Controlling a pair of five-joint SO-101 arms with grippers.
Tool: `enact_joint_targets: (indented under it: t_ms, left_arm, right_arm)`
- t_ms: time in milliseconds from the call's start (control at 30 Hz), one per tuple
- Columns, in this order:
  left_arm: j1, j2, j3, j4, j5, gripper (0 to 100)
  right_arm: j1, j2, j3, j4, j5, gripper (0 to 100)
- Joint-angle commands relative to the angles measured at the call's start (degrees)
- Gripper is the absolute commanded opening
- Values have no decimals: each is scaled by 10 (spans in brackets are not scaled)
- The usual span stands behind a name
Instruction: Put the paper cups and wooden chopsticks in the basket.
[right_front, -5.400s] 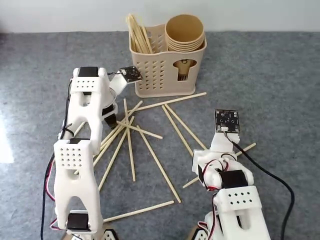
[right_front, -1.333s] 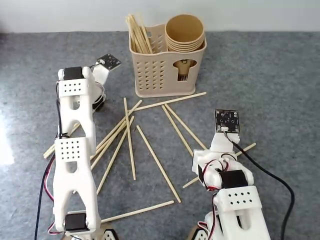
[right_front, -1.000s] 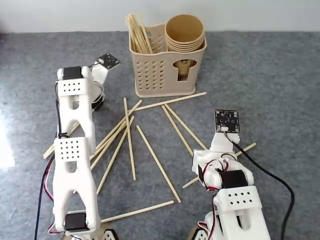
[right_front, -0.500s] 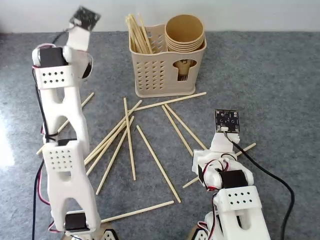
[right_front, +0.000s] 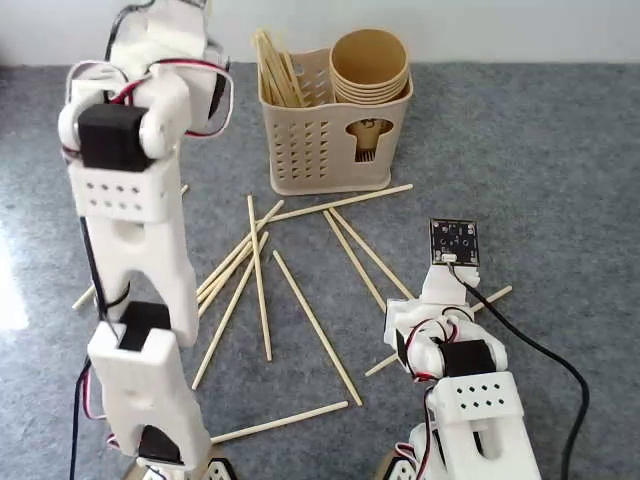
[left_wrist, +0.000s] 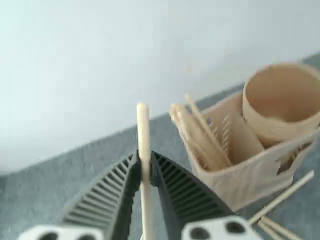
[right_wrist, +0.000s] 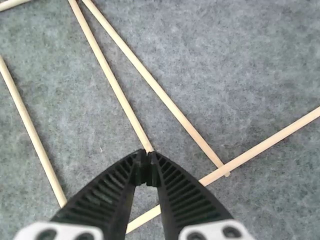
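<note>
My left gripper (left_wrist: 144, 161) is shut on a wooden chopstick (left_wrist: 143, 127), which stands upright between the jaws, raised high beside the basket (left_wrist: 248, 167). The beige basket (right_front: 330, 140) holds a stack of paper cups (right_front: 370, 62) in one compartment and a bundle of chopsticks (right_front: 277, 68) in the other. My left arm (right_front: 130, 150) rises tall at the left of the basket. My right gripper (right_wrist: 146, 159) is shut, low over the carpet, with its tips at the end of a loose chopstick (right_wrist: 109, 80). My right arm (right_front: 455, 345) is at the front right.
Several loose chopsticks (right_front: 257, 280) lie crossed on the grey carpet in front of the basket, one more (right_front: 280, 422) near the front and another (right_front: 440, 330) beside the right arm. A pale wall runs behind the basket.
My left arm has risen from low on the carpet left of the basket to high above it, carrying a chopstick. The right arm has kept still.
</note>
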Motion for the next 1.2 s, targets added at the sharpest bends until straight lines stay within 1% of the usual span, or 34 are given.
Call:
enact_joint_targets:
  t_ms: [0,100,267,367,433,600,933,1167]
  left_arm:
    - [18,-47,-22,-91,41,12]
    - [21,-47,-20,-161,76,12]
    - [18,-46,1,-288,164,14]
    - [20,-46,43,-378,187,15]
    - [21,-47,75,-423,197,15]
    - [33,-47,127,-461,239,15]
    - [45,-47,268,-522,239,15]
    - [41,-46,281,-528,239,15]
  right_arm:
    - [-3,-8,-4,-8,5,8]
    - [-3,-8,-4,-8,5,8]
    - [-3,-8,-4,-8,5,8]
    - [-3,-8,0,-12,5,8]
    - [-3,-8,0,-12,5,8]
    - [-3,-8,0,-12,5,8]
    - [-3,-8,0,-12,5,8]
    - [-3,-9,0,-12,5,8]
